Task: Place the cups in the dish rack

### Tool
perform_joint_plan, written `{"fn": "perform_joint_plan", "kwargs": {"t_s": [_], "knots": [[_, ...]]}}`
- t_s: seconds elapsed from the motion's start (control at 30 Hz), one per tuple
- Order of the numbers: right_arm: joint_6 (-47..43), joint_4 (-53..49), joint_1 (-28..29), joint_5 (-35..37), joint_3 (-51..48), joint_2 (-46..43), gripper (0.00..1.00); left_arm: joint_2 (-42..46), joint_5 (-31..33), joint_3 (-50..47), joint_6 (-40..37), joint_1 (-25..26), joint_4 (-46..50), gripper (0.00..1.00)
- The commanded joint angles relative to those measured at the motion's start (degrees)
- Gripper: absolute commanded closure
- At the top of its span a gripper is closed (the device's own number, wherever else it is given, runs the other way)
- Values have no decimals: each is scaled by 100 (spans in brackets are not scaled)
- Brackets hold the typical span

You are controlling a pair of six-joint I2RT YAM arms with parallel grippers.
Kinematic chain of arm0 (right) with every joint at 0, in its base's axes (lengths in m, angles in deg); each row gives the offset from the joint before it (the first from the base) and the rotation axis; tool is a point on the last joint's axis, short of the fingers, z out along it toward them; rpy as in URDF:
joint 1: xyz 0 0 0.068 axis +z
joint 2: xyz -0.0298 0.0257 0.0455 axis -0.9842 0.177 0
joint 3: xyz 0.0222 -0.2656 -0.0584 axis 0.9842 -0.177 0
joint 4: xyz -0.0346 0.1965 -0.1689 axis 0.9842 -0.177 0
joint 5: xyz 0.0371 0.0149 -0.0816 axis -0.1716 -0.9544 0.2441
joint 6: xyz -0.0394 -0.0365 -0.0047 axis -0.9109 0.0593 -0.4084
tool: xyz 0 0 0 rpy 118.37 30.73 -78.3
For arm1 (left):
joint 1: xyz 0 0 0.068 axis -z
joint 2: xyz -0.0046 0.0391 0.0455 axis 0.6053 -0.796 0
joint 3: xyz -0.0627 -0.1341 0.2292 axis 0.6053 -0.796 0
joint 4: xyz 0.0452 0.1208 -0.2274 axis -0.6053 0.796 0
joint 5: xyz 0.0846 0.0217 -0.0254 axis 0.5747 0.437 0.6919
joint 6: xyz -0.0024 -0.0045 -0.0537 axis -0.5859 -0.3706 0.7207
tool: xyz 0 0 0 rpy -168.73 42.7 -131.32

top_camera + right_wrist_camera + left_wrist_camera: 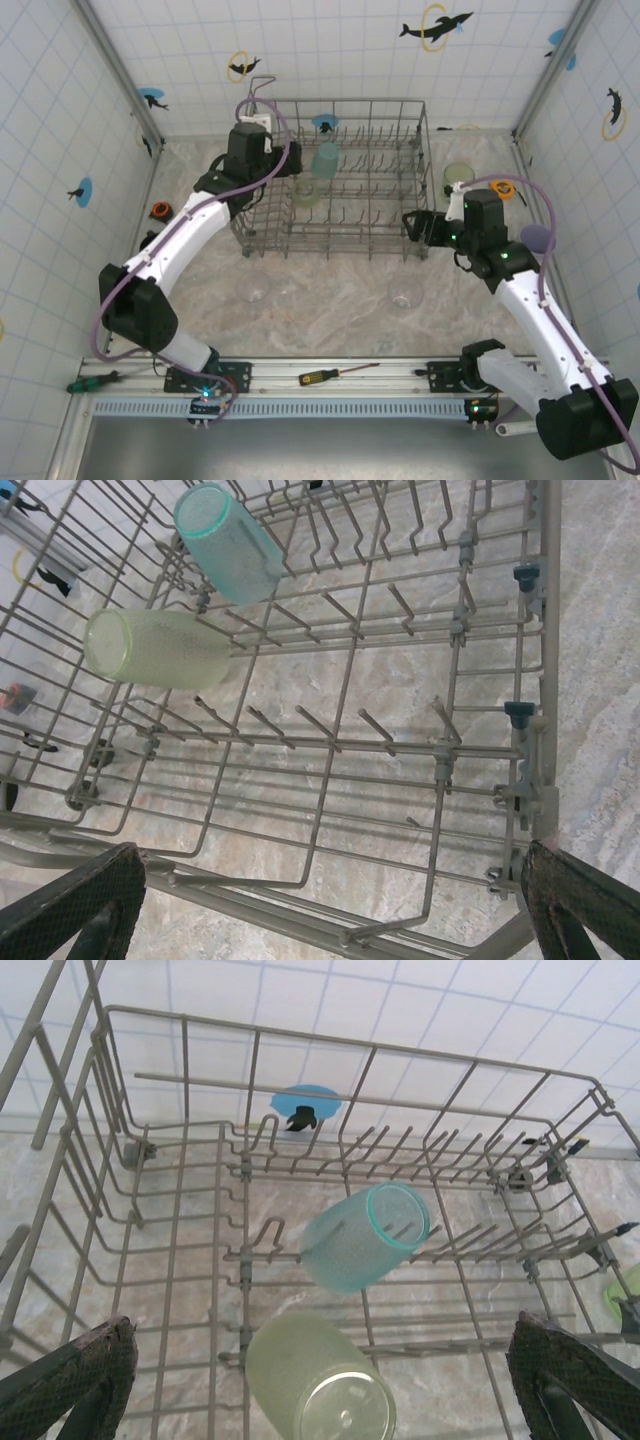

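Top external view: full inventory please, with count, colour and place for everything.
dish rack: 1, grey wire, middle of the table
teal cup: 1, teal, tilted on tines in the rack
pale green cups: 2, one in the rack beside the teal cup, one on the table right of the rack
lavender cup: 1, lavender, far right
clear glasses: at least 2, clear, table in front of the rack
tape measures: 2, orange, one each side
screwdrivers: 2, green handle, yellow-black handle, near edge
left gripper: black, open, over the rack
right gripper: black, open, at the rack's right side
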Motion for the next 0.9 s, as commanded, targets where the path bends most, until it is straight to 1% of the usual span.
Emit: {"fn": "perform_joint_plan", "kwargs": {"t_s": [0.0, 0.1, 0.23, 0.27, 0.4, 0.6, 0.73, 0.87], "knots": [[-129, -240, -72, 51, 357, 157, 0, 245, 96, -297, 6, -22, 180, 2], [-221, -455, -91, 298, 564, 294, 0, 428, 127, -504, -101, -22, 181, 2], [-375, -791, -120, 785, 849, 470, 0, 646, -159, -713, -279, -22, 37, 3], [-385, -850, -133, 937, 906, 506, 0, 693, -170, -730, -492, -22, 40, 2], [-481, -1010, -259, 1320, 1200, 723, 0, 838, -261, -827, -617, -22, 22, 2], [-476, -1065, -566, 1355, 1748, 1258, 0, 1009, -716, -1050, -640, -22, -195, 2], [-561, -1087, -831, 1483, 2061, 1704, 0, 1251, -1143, -1456, -743, -22, -596, 2], [-599, -1185, -1112, 1412, 2312, 2140, 0, 1391, -1157, -1673, -860, -22, -653, 2]]}}
